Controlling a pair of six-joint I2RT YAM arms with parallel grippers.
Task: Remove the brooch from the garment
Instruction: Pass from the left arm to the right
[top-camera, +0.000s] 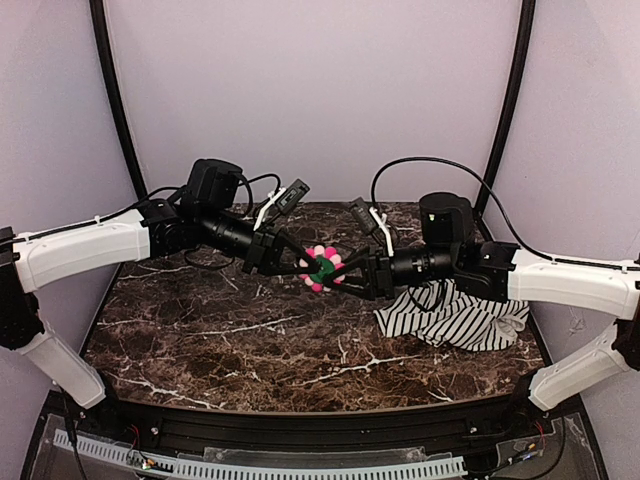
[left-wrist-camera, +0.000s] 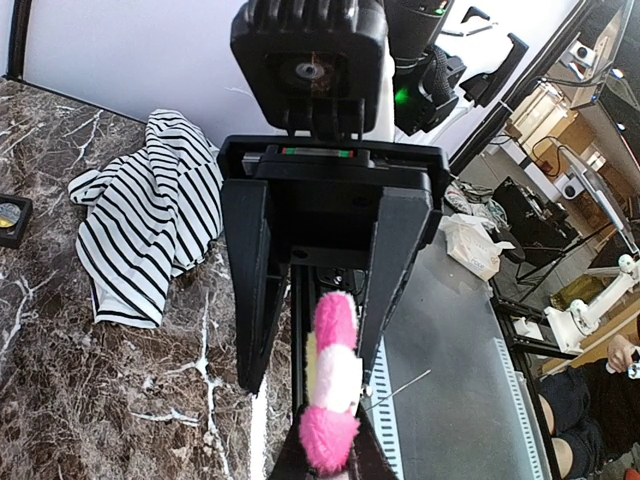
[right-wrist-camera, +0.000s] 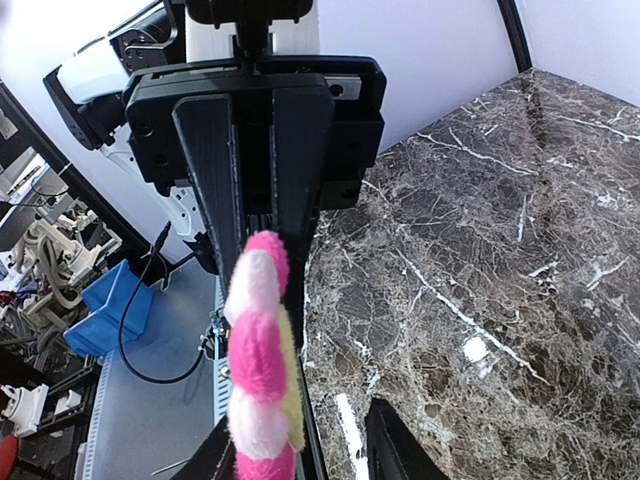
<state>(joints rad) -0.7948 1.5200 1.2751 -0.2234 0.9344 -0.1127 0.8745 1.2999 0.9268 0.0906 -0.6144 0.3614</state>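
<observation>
The brooch (top-camera: 322, 267), a fluffy flower of pink and white petals round a dark green centre, hangs in the air above the table's middle, clear of the garment. My left gripper (top-camera: 305, 262) is shut on it from the left. In the left wrist view the brooch (left-wrist-camera: 333, 380) stands edge-on between my left gripper's (left-wrist-camera: 335, 458) tips. My right gripper (top-camera: 342, 272) faces it from the right, open, its jaws spread on either side of the brooch (right-wrist-camera: 258, 360). The right gripper (right-wrist-camera: 305, 455) does not grip it. The striped garment (top-camera: 455, 318) lies crumpled on the table at the right and also shows in the left wrist view (left-wrist-camera: 150, 230).
The dark marble table (top-camera: 250, 340) carries the garment at its right. A small black square frame (left-wrist-camera: 12, 218) lies on the table beyond the garment. A black rail (top-camera: 300, 425) runs along the near edge.
</observation>
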